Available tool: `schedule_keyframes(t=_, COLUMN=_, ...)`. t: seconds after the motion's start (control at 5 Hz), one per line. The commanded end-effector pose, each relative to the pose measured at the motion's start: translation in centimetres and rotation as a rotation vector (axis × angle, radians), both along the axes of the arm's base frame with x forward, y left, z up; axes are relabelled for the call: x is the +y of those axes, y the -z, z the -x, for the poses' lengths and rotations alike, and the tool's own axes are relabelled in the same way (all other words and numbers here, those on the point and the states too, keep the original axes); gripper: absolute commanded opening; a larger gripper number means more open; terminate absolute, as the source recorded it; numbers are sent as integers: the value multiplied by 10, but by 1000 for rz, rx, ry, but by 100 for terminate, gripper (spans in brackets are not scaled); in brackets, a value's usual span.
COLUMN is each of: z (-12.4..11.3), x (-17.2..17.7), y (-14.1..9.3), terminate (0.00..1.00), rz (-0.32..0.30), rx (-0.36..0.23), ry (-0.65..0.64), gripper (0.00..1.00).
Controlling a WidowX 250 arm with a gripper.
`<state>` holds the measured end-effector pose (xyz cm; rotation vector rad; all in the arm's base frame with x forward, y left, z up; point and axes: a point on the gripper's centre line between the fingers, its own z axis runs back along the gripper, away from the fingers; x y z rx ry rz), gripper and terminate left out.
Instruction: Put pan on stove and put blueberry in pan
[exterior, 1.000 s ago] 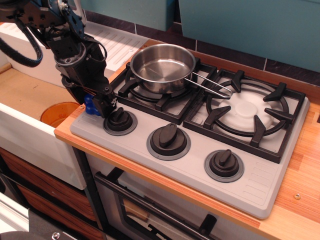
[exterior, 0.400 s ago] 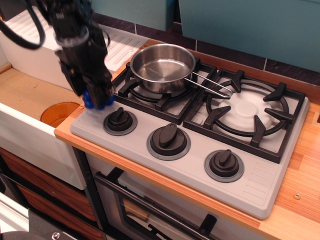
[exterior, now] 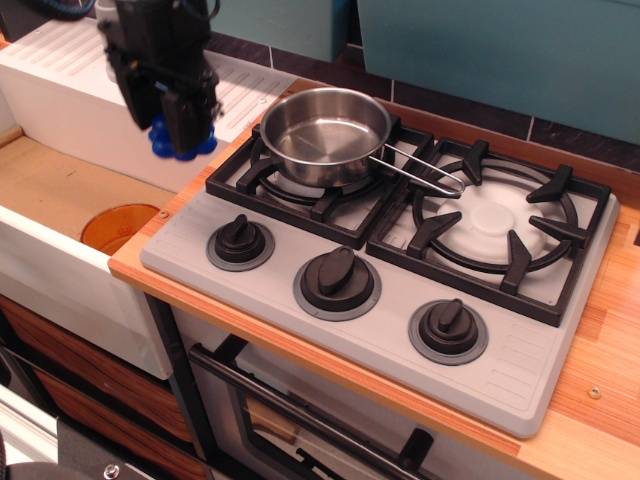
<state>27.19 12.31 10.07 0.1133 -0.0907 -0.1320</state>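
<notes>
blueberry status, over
Gripper shut on blueberry, lifted left of stove. Pan on left burner, empty. Path to pan clear.

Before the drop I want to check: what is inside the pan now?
The pan on the stove's left burner shows only bare shiny steel. The blueberry hangs in the gripper jaws, left of it.

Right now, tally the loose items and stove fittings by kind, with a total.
Pan: 1, on the left burner of the stove
Blueberry: 1, held by the gripper
Knobs: 3
Burner grates: 2
Total: 7
</notes>
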Motion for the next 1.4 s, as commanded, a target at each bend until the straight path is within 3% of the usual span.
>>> schedule_keyframes(t=0.0, z=-32, x=-9, y=-34, terminate=0, rz=4, rx=-50, ry=12, gripper=0)
schedule_keyframes(t=0.6, z=-74, x=-45, y=-26, terminate=0, rz=78, rx=-83, ry=6, gripper=0)
schedule_keyframes(t=1.2, z=-71, x=-74, y=-34, terminate=0, rz=40, rx=-96, ry=-27, gripper=0)
